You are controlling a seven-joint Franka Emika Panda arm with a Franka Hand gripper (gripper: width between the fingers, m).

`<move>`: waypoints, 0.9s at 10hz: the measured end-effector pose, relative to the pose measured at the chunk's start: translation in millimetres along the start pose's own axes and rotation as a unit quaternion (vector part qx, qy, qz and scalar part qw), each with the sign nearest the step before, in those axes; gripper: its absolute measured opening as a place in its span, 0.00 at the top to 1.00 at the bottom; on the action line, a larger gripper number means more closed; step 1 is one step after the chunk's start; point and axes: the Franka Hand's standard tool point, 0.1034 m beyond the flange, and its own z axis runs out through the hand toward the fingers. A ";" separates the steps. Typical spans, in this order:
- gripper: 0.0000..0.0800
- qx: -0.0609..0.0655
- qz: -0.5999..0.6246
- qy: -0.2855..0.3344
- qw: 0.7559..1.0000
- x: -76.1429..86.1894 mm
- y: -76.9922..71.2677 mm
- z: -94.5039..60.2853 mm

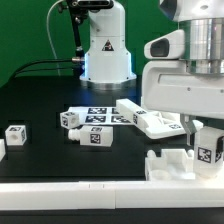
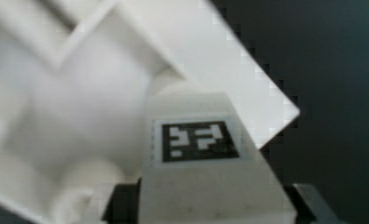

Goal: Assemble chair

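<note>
One white chair block (image 2: pixel 207 165), black-and-white tag (image 2: pixel 199 140), between gripper (image 2: pixel 213 203) fingers (image 2: pixel 124 203) — clamped

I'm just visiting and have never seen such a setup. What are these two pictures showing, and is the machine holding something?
This is one robot arm building a white plastic chair from loose parts. The exterior view comes from a camera off the arm, looking over the black table; the arm's white base stands at the back. The wrist view comes from a camera on the arm's wrist, looking along its gripper, a hand with two fingers. On the table lie white chair pieces with black-and-white square tags: a small block on the exterior view's left, a cluster of pieces in the middle, a flat slab beside them. A long plain white rail runs along the near edge. A tagged block sits between the fingers; they already grip it.
</note>
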 end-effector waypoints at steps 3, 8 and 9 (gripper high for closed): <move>0.64 0.011 0.200 -0.026 0.979 1.8 2.2 0.8; 0.23 0.028 -0.041 -0.013 0.999 -1.1 -2.9 -0.7; 0.23 0.029 -0.094 -0.012 0.995 -2.4 -3.4 -1.0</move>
